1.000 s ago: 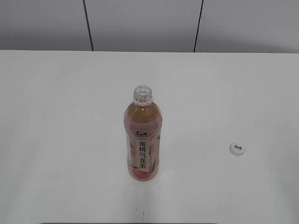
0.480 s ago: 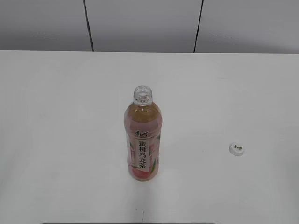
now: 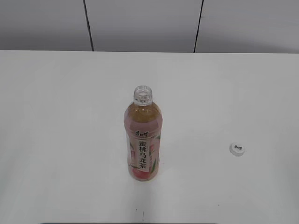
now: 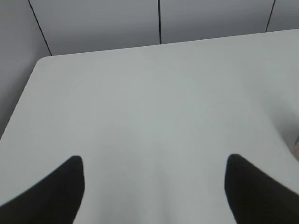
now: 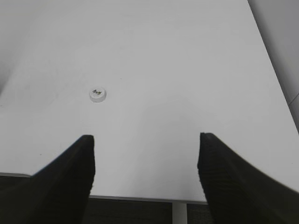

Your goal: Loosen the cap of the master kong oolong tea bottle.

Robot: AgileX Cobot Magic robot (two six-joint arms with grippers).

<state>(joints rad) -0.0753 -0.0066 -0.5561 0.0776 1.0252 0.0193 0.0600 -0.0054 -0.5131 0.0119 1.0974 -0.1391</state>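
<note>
- The tea bottle (image 3: 142, 137) stands upright near the middle of the white table (image 3: 56, 116), its pink-and-white label with dark vertical characters facing the exterior camera.
- Its neck is open: the clear threaded mouth shows bare at the top, with pale amber tea filling the body up to the shoulder.
- The cap (image 3: 237, 149) lies flat on the table, well apart from the bottle, off to the right and slightly farther from the camera, its top with a small dark mark facing up.
- In the right wrist view the cap (image 5: 97, 94) sits on the bare tabletop ahead of the right gripper (image 5: 147, 158) and to the left of its centre line, touching neither finger.
- The right gripper's two dark fingers are spread wide, with nothing between them; it hangs over the near edge of the table.
- The left gripper (image 4: 154, 179) also has its jaws wide apart and empty, above plain tabletop near the table's rounded left corner.
- A blurred sliver at the right edge of the left wrist view cannot be told for certain.
- Neither arm shows in the exterior view.
- Behind the table runs a grey panelled wall (image 3: 140, 23) with dark vertical seams.
</note>
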